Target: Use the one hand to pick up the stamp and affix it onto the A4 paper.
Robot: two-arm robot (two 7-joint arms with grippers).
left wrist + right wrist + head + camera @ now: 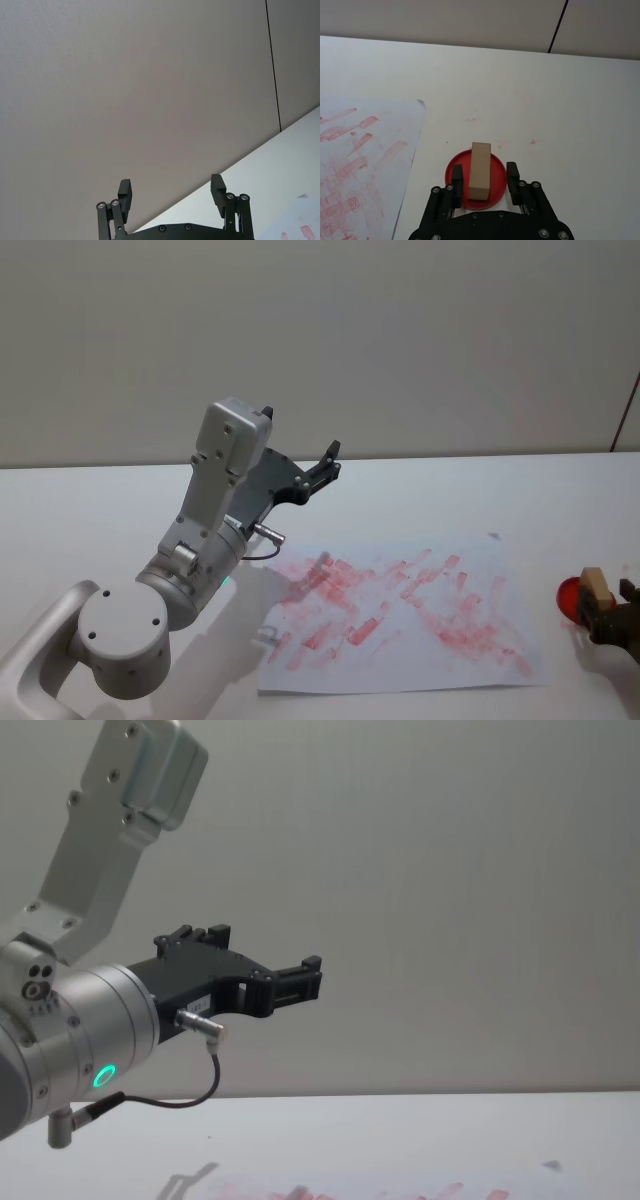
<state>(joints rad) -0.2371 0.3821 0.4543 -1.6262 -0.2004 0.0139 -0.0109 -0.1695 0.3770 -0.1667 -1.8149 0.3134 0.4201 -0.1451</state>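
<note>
White tabletop (450, 500) on every side, bare and wide beyond the far edge of the A4 paper (420, 630), with a narrower bare strip between the sheet's right edge and a round red ink pad (498, 175) at the right. Plain wall behind. High at the left, well clear of the sheet: left gripper (170, 185), fingers wide apart, nothing between them, aimed toward the wall. Low at the right: right gripper (484, 174), fingers spread to either side of the stamp (480, 170), red pad showing in the gap on each side, no clamping seen. Upright on the pad, that light-brown wooden block, near the paper but off it. One stamp, one pad, one sheet with many red smudges, two grippers.
</note>
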